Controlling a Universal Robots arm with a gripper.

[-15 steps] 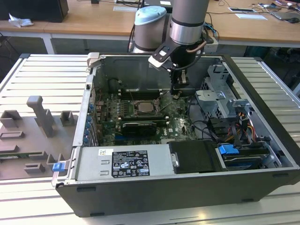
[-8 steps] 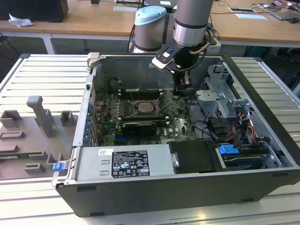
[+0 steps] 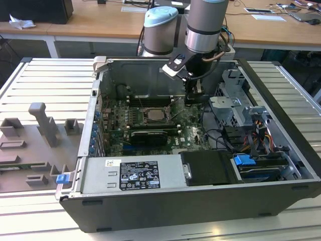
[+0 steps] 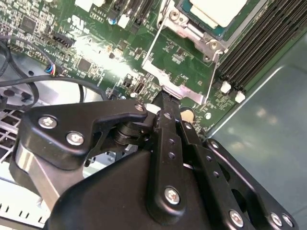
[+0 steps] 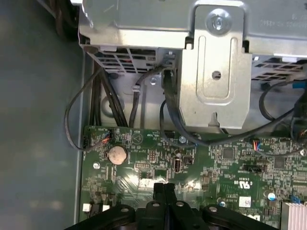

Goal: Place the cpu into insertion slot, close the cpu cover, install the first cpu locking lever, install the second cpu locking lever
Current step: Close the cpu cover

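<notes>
Cpu (image 4: pixel 211 8): in the slot (image 3: pixel 144 115), pale top up, mid-board (image 3: pixel 118 131) inside the open case (image 3: pixel 150 216). Cover (image 4: pixel 188 28): silvery frame lying flat round the cpu top (latched or not, cannot tell). Lever (image 4: pixel 187 92): thin rod along the slot's side, flat bent end out over bare board, right at the fingertips; touching or just apart, cannot tell. Gripper (image 3: pixel 191 99): down inside the case, just to the exterior view's right of the slot, pointing at the board. Fingers (image 5: pixel 159 194): pressed together, only a thin seam between them in the first wrist view, nothing seen pinched. Memory slots (image 4: pixel 259 45): long black rows between slot and case wall in the second wrist view. Coin battery (image 5: pixel 116 154): on the board near the fingertips. Past it, dark cables (image 5: pixel 76 112) and a grey metal drive cage (image 5: pixel 216 72) (cage to the exterior view's right of the gripper). Power supply (image 3: pixel 130 174): grey box along the case's near side. Table (image 3: pixel 45 75): slatted metal, case standing on it. Grey fixture (image 3: pixel 42 128): on the table to the exterior view's left of the case, well apart from the gripper. Small blue clip (image 3: pixel 62 178): between fixture and case, near side.
</notes>
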